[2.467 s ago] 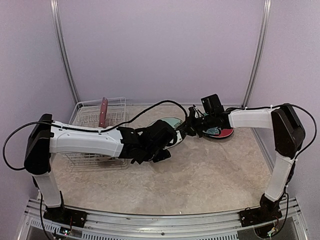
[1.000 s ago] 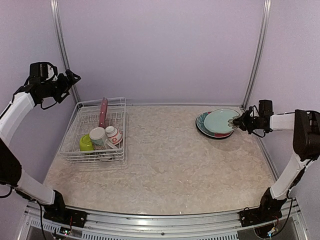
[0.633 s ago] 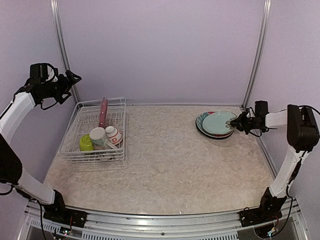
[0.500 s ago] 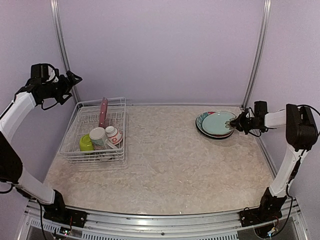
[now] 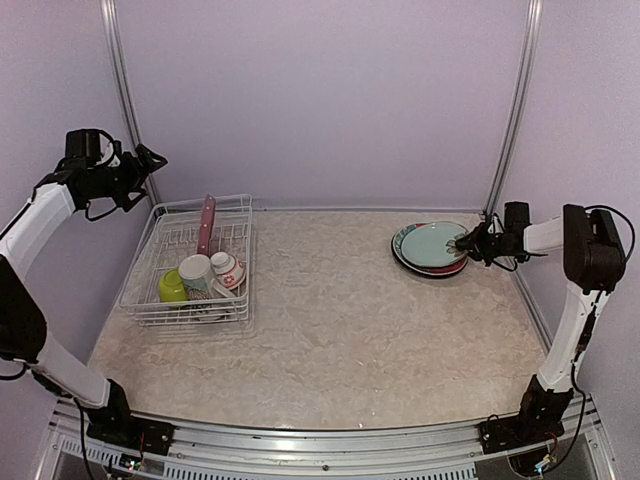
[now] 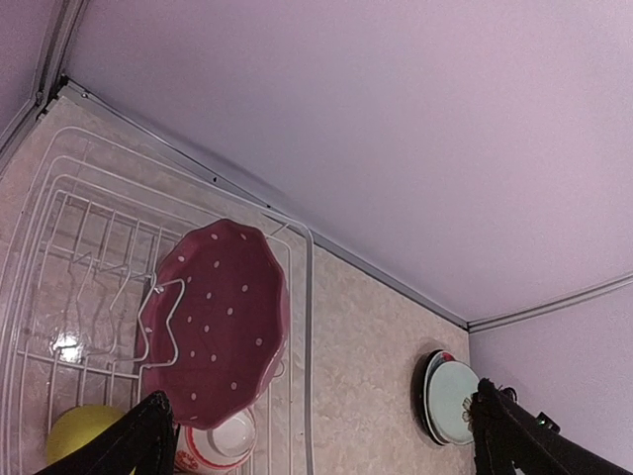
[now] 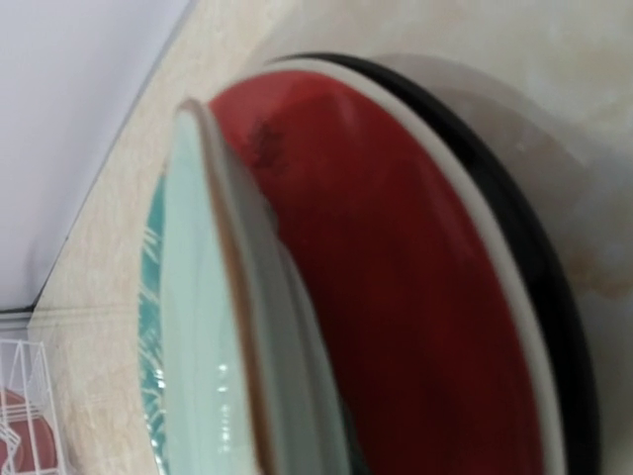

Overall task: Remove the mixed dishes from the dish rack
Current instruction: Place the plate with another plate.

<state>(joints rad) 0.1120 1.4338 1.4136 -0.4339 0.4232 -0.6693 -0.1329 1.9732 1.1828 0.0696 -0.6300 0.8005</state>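
Dish rack [image 5: 165,240], left on the worktop [image 5: 340,335]: its near end holds a lime-green bowl [image 5: 172,286], cream mug [image 5: 195,272] and small white-and-red bowl [image 5: 226,268]. Farther back, a pink polka-dot plate [image 6: 218,317] stands upright in the slots. Across the worktop, a pale teal plate [image 5: 435,243] leans on a red plate [image 7: 396,297] over a black plate [image 7: 554,277].

Right gripper [image 5: 463,243] is at the teal rim, its fingers nearly closed on the edge. Left gripper [image 5: 150,160] hangs high beyond the rack, fingers [image 6: 134,445] wide apart and empty.

Judged step: stacking the teal plate. Next move: the left arm stays raised while the right gripper stays at the teal plate's rim. No grey plate is discernible.
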